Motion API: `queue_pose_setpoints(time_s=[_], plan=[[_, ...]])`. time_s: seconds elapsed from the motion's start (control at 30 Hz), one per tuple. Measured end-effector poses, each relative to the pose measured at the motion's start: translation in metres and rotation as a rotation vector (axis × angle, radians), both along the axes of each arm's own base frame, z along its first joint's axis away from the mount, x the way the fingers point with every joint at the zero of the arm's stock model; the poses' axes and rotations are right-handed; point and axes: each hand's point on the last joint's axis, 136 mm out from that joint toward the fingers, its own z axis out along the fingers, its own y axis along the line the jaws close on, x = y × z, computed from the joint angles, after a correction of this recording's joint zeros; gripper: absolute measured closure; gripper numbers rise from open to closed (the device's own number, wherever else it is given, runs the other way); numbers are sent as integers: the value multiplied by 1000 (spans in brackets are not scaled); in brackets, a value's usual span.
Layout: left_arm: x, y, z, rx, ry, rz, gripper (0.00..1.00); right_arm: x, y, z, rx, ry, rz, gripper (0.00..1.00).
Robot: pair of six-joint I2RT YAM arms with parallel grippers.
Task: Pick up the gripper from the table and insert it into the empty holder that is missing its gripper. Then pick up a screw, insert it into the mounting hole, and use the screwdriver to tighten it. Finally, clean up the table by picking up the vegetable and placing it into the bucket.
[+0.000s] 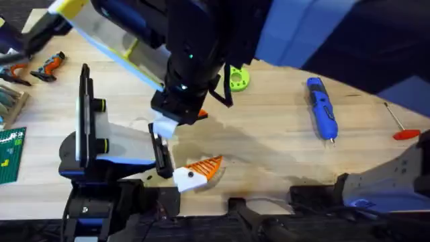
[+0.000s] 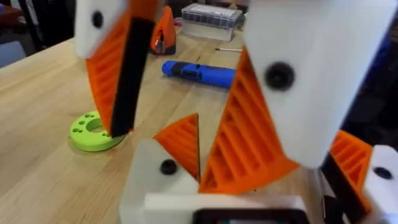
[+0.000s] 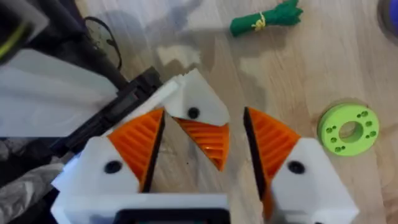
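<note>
The orange ribbed gripper (image 3: 206,142) sits against the white holder (image 3: 193,102), one finger of my left gripper (image 2: 261,158), low at the table's front (image 1: 195,171). A dark spot marks the holder's face; I cannot tell whether it is a hole or a screw. My left gripper is open. My right gripper (image 3: 204,115) hangs point-down over it (image 1: 176,124), open, one finger on each side of the holder, holding nothing. The blue screwdriver (image 1: 321,107) lies to the right. The green vegetable (image 3: 267,18) lies beyond the holder. The bucket and screws are hidden.
A lime-green disc (image 1: 238,78) lies behind the grippers. A thin rod with a red handle (image 1: 400,124) lies at the far right. A clear plastic box (image 2: 208,18) stands beyond the screwdriver. Orange tools (image 1: 50,64) and a green board (image 1: 10,154) are at the left edge.
</note>
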Motion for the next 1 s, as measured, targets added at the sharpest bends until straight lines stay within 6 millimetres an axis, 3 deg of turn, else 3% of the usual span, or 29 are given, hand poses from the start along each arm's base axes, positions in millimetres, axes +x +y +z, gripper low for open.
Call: queue_pose_setpoints(time_s=[0.03, 0.1, 0.4, 0.57, 0.8, 0.83, 0.9, 0.93, 1.0], plan=[[0, 0, 0, 1, -3, 0, 15, 0, -1, 0, -5, 0, -1, 309], [0, 0, 0, 1, -3, 0, 15, 2, -4, -1, -11, -2, -6, 227], [0, 0, 0, 2, -7, 0, 15, 7, -5, 0, -6, 1, -18, 215], [0, 0, 0, 5, -17, -3, 15, 28, -17, 2, 7, 1, -77, 212], [-1, 0, 0, 7, -25, -4, 16, 70, -54, 25, 54, -35, -218, 209], [-1, 0, 0, 7, -25, -4, 15, 83, -73, 40, 83, -59, -277, 209], [-1, 0, 0, 7, -25, -4, 15, 93, -84, 48, 111, -79, -320, 210], [-1, 0, 0, 7, -25, -4, 15, 104, -104, 52, 142, -102, -388, 210], [-1, 0, 0, 7, -25, -5, 15, 108, -122, 47, 143, -101, -442, 209]])
